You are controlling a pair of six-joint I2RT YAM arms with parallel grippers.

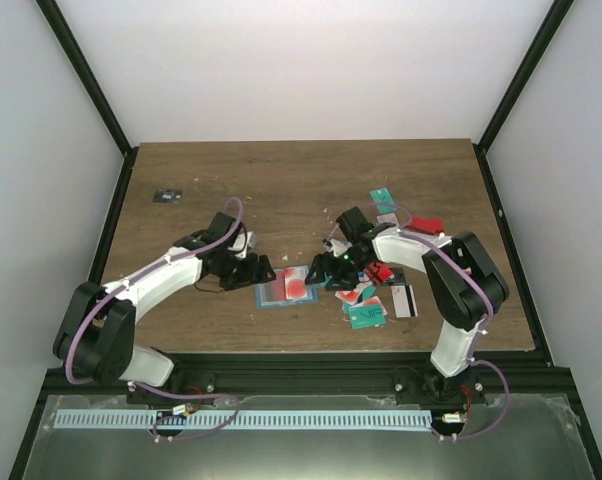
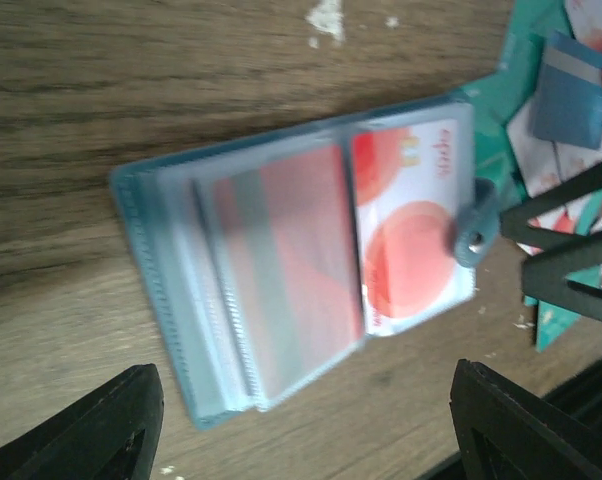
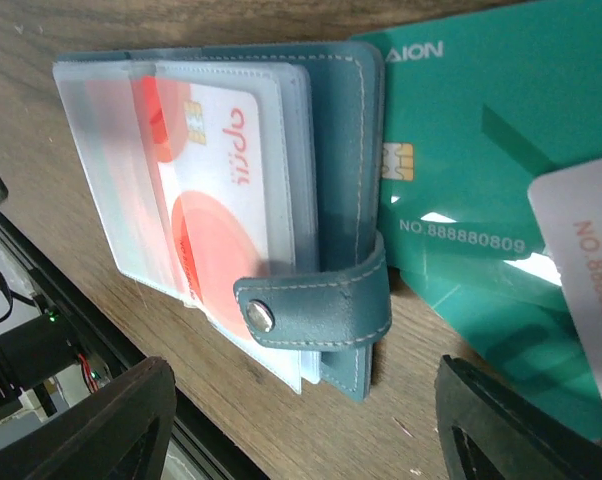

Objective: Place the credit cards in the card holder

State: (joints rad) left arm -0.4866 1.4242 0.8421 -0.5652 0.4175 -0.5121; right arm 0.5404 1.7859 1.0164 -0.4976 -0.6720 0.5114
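The teal-blue card holder (image 1: 286, 287) lies open on the table between my two grippers. Its clear sleeves hold a white card with red marks (image 2: 411, 230) and a reddish card (image 2: 291, 260). My left gripper (image 1: 256, 270) is open and empty at the holder's left edge; in its wrist view (image 2: 306, 430) the holder (image 2: 151, 260) lies just beyond the fingertips. My right gripper (image 1: 326, 270) is open and empty at the holder's right edge. In its wrist view (image 3: 296, 430) the holder's snap strap (image 3: 316, 305) lies between the jaws. A teal card (image 3: 481, 150) lies partly under the holder (image 3: 341, 150).
Loose cards lie right of the holder: a teal one (image 1: 366, 313), a white one with a black stripe (image 1: 404, 300), a red one (image 1: 428, 224) and another teal one (image 1: 382, 197). A small dark object (image 1: 167, 196) lies at the far left. The table's front edge is close.
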